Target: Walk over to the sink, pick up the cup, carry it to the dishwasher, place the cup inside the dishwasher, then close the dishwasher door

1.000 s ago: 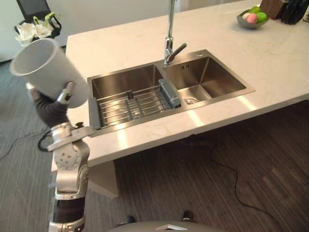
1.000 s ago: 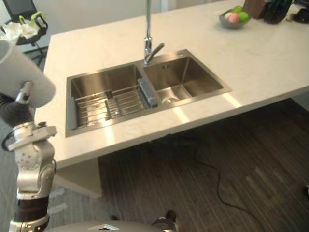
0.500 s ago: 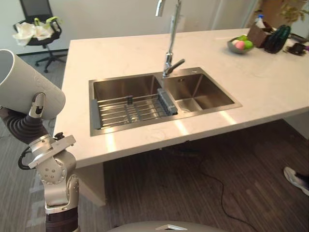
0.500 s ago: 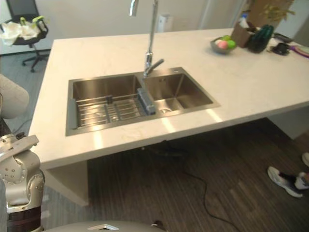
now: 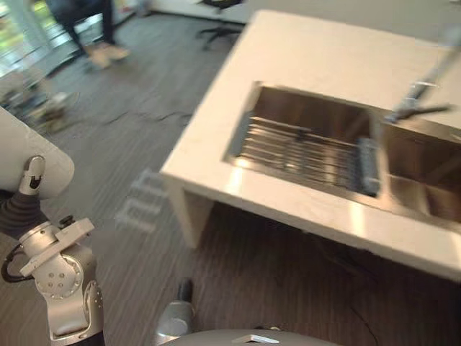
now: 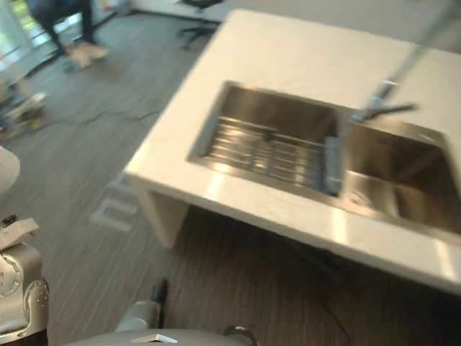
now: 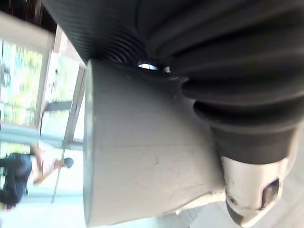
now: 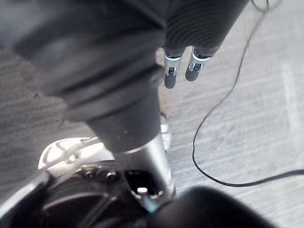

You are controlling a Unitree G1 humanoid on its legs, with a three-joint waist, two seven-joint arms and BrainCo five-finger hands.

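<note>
Left eye view: the white cup point(image 5: 14, 151) sits at 9 o'clock, at the picture's edge, lifted clear of the floor point(image 5: 144, 130) and well apart from the counter point(image 5: 317, 50). The left hand point(image 5: 29, 176) grips it from below, one dark-tipped finger pressed up against its wall. In the left wrist view the cup point(image 7: 142, 156) lies against the hand's ribbed cover, and a curled finger point(image 7: 251, 190) wraps its lower side, so this hand is closed round the cup.

The pale counter runs from 12 o'clock towards 3 o'clock. Set into it is the steel sink point(image 5: 310, 115), with a wire rack point(image 5: 302, 148) lying in the basin nearer the cup. The faucet point(image 5: 421, 101) stands at 2 o'clock, at the back of the sink.

A person point(image 5: 86, 18) stands on the floor at 11 o'clock, far from the robot.

In the right wrist view the right hand point(image 8: 171, 73) hangs over the floor, its fingers loose and holding nothing.
</note>
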